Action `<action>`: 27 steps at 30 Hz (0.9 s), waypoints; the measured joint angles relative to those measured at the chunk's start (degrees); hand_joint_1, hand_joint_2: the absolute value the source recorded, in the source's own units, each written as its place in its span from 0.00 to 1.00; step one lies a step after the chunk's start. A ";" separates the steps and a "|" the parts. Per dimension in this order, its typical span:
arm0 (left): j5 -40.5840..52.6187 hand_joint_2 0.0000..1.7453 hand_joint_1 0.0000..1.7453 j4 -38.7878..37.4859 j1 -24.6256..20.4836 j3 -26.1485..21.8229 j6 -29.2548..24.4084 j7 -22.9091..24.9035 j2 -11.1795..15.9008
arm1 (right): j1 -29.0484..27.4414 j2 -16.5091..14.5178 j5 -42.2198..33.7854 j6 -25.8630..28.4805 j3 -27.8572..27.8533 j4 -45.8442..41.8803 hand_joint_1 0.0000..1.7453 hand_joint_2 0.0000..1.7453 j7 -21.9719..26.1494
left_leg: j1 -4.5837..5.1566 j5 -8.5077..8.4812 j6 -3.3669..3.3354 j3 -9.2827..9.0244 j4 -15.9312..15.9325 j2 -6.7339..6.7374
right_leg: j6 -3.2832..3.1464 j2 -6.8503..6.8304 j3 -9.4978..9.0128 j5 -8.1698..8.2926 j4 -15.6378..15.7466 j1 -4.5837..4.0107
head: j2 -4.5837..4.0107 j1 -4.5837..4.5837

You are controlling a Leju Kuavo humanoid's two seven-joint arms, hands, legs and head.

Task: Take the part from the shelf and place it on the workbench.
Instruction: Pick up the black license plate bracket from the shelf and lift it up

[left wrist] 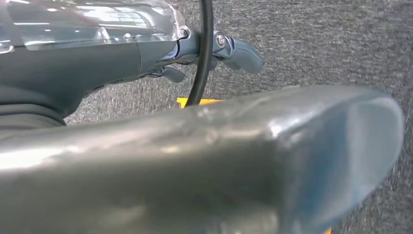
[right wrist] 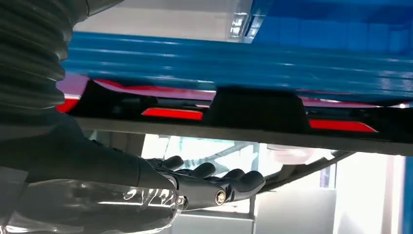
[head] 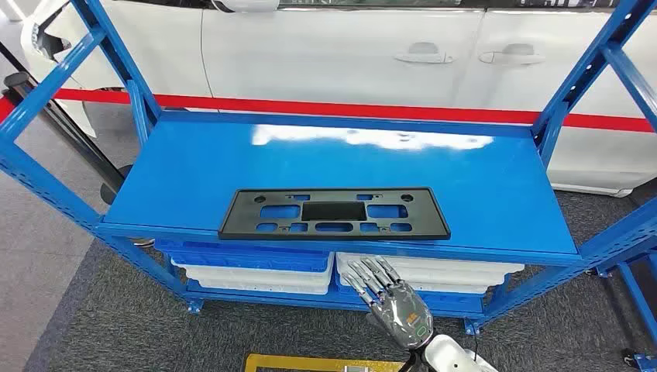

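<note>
Head view: the part (head: 335, 213) is a flat, matte black plastic frame, long and rectangular, pierced by slots and cut-outs with a solid dark panel at its middle; it lies flat on the glossy blue metal shelf (head: 480, 194), near the front edge and parallel to it, with bare painted surface behind it and to both sides; the shelf's blue uprights stand at the far corners, well apart from the part. Below the shelf's front lip sit stacked blue and white bins (head: 256, 267), their rims ridged; grey speckled carpet (head: 116, 325) spreads in front, and a white car body stands behind the rack, with a red barrier belt in front of it. The right hand (head: 385, 291) rises below the front edge, in front of the bins, fingers extended and slightly apart, holding nothing, not touching the part.

Right wrist view: the right hand's dark fingers (right wrist: 229, 183) lie stretched out together beyond the clear glossy cover on the hand's back, apart from the part's black edge (right wrist: 253, 109); the blue shelf lip lies just beyond it.

Left wrist view: the left hand (left wrist: 209, 48) hangs over the grey carpet, a thick grey thumb in front; a fingertip shows beside a black cable, nothing seen in it, but whether the fingers are curled or spread I cannot tell.
</note>
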State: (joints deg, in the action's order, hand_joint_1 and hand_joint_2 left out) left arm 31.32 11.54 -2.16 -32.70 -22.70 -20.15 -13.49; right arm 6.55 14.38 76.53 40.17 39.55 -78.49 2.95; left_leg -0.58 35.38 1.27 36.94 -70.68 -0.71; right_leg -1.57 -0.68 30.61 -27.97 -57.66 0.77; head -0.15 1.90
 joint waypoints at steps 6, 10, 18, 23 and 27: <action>0.00 0.00 0.00 -0.07 0.13 -0.27 -0.03 -0.01 0.05 | 0.08 0.00 -0.63 0.03 0.04 0.08 0.00 1.00 0.19 | 0.51 -10.73 -1.60 -1.26 10.84 0.11 | 1.50 0.10 -2.09 -2.41 -0.41 -0.13 | 0.00 -0.01; 0.07 0.00 0.00 -0.07 -0.06 -0.38 -0.12 0.02 0.07 | 0.37 -0.20 -1.24 0.04 0.04 0.10 0.00 1.00 0.38 | 0.31 -10.84 -2.96 -2.29 11.85 0.04 | 2.47 0.09 -1.19 -4.42 -2.76 0.19 | 0.00 -0.01; 0.18 0.00 0.00 -0.07 -0.31 -0.44 -0.01 0.03 0.05 | 1.42 -0.93 -1.59 -0.10 0.08 0.55 0.00 1.00 0.47 | 0.51 -8.86 -3.33 -4.74 12.05 -0.55 | 2.41 0.07 5.28 -0.08 -7.39 0.46 | 0.00 -0.02; 0.57 0.00 0.00 -0.09 -0.38 -0.45 0.36 0.10 -0.01 | 2.85 -0.96 -1.95 -0.08 0.37 0.21 0.00 1.00 0.51 | 0.59 -8.14 -1.75 -4.91 12.04 -0.61 | 1.41 -0.02 2.98 1.22 -1.11 0.03 | 0.00 -0.01; 1.07 0.00 0.00 -0.09 -0.46 -0.45 0.99 0.06 0.04 | 4.71 -0.14 -2.57 -0.76 1.57 -1.25 0.00 1.00 0.68 | 0.48 -3.31 -0.53 -1.27 3.69 -0.29 | 0.45 -0.40 2.10 1.23 -0.18 0.39 | 0.00 -0.01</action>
State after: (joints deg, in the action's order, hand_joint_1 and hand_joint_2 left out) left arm 32.39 11.45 -2.62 -33.15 -21.71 -20.09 -13.44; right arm 11.26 14.24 73.97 39.41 41.12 -79.74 3.63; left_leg -0.10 32.06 0.74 35.67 -66.99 -1.00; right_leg -1.12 -1.08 32.71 -26.74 -57.83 1.16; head -0.15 1.90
